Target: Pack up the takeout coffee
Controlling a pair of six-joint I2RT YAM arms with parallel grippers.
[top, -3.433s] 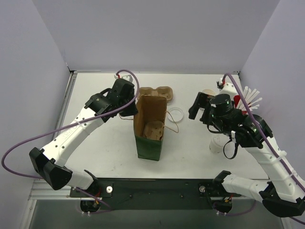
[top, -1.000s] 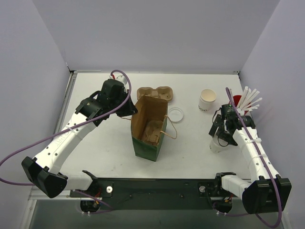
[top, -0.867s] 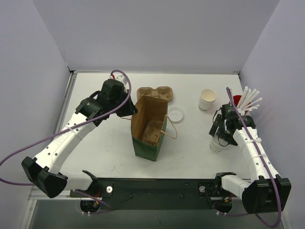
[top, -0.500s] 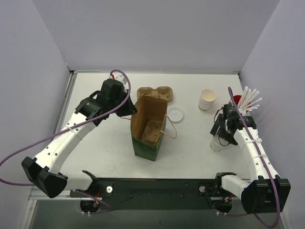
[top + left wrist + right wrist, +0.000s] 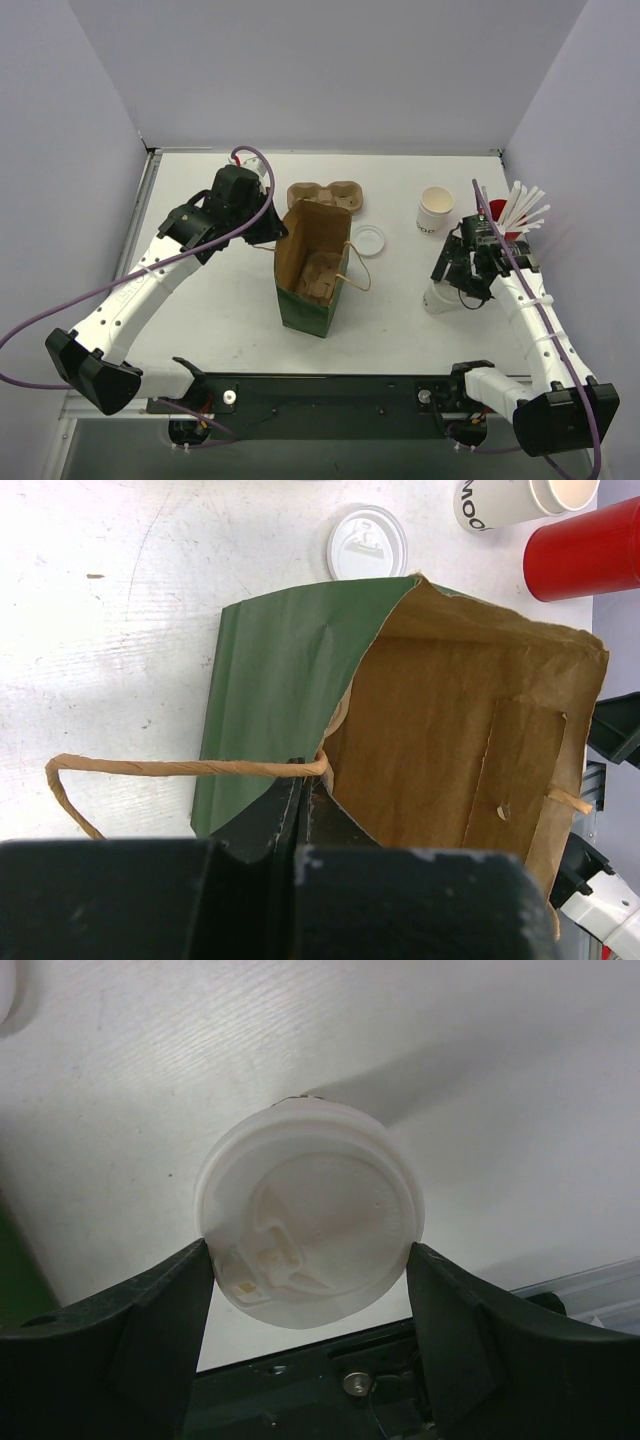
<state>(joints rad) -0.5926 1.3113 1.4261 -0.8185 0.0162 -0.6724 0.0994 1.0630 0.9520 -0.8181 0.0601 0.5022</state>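
Observation:
One takeout coffee cup (image 5: pixel 434 298), white with a lid (image 5: pixel 310 1230), sits at the right front, tilted. My right gripper (image 5: pixel 452 280) (image 5: pixel 310 1260) is shut on it, both fingers pressing the lid's rim. A second takeout coffee cup (image 5: pixel 435 208) (image 5: pixel 510 500), open with a tan inside, stands further back. The green paper bag (image 5: pixel 312 270) (image 5: pixel 270 700) stands open mid-table. My left gripper (image 5: pixel 272 232) (image 5: pixel 300 780) is shut on the bag's rim, beside its twine handle (image 5: pixel 170 768).
A red cup of white straws (image 5: pixel 505 215) (image 5: pixel 585 550) stands at the right edge. A loose white lid (image 5: pixel 367 240) (image 5: pixel 366 542) lies right of the bag. A brown pulp carrier (image 5: pixel 325 193) sits behind the bag; another moulded shape shows inside it.
My right gripper has closed in on the lidded cup and carried it a little to the left, tilting it. The left arm and the bag have stayed put.

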